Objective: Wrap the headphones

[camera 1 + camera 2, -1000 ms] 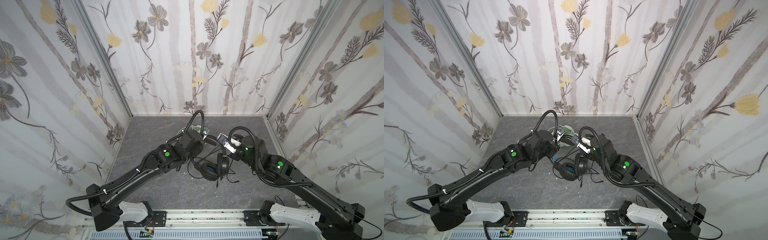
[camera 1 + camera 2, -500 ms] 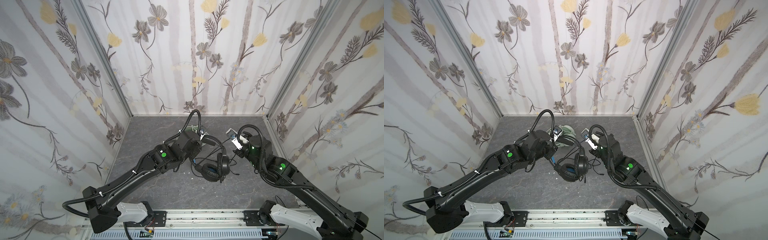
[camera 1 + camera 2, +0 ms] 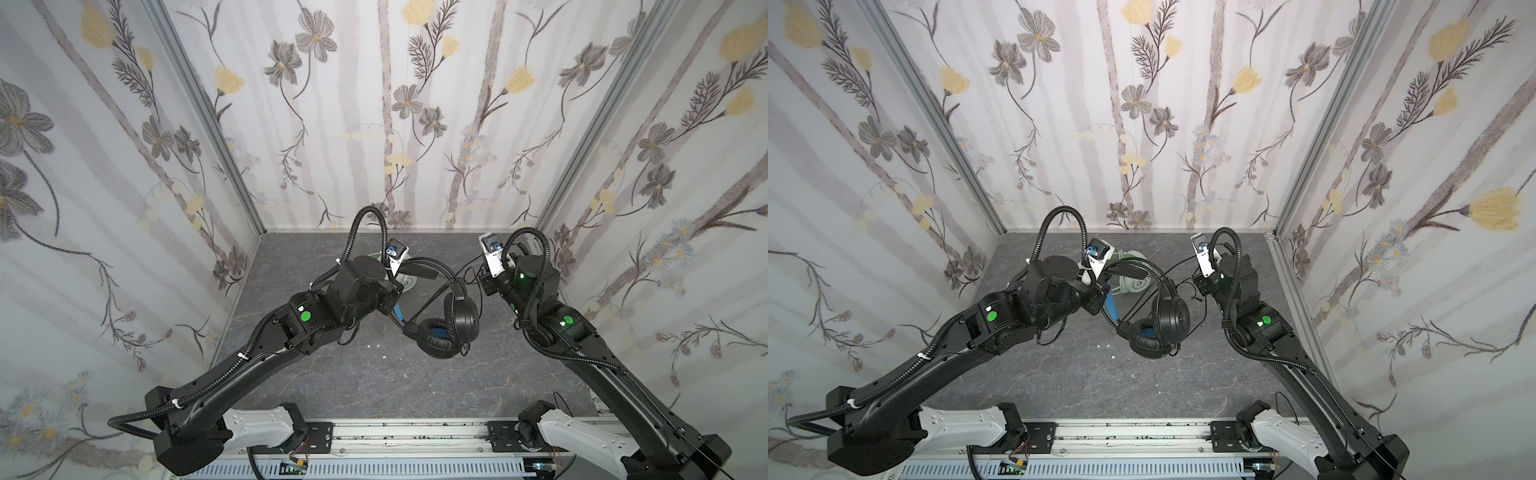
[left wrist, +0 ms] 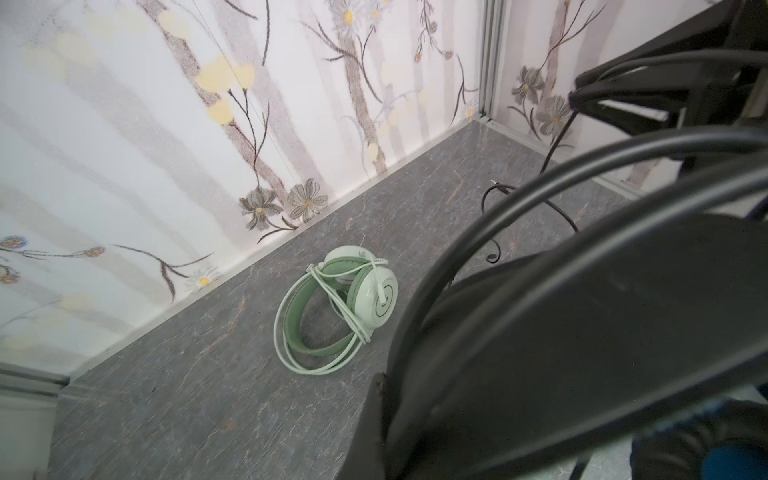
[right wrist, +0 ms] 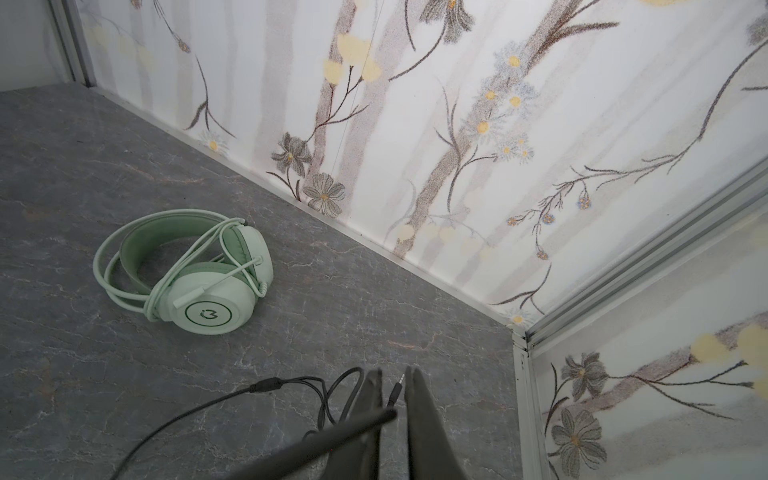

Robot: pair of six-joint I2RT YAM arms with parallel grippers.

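The black headphones (image 3: 461, 316) (image 3: 1171, 316) hang by their blue-lined headband from my left gripper (image 3: 395, 299) (image 3: 1100, 299), which is shut on that band; the band fills the left wrist view (image 4: 582, 332). Their black cable (image 3: 440, 291) (image 5: 291, 444) runs tight to my right gripper (image 3: 484, 284) (image 5: 394, 376), whose jaws stand nearly together with the cable pinched between them. The rest of the cable and its jack plug (image 5: 397, 388) lie on the floor beyond the fingers. The mint-green headphones (image 3: 1133, 284) (image 4: 357, 299) (image 5: 208, 286) lie at the back with their pale cable wound round them.
The floor (image 3: 353, 374) is grey stone-patterned, closed in by flowered walls on three sides. A metal corner post (image 5: 519, 353) stands close to my right gripper. The rail (image 3: 395, 432) with both arm bases runs along the front edge.
My right gripper has drawn away from the black headphones to the right and back, pulling the cable tight. The left arm has shifted slightly with the headphones still hanging from it.
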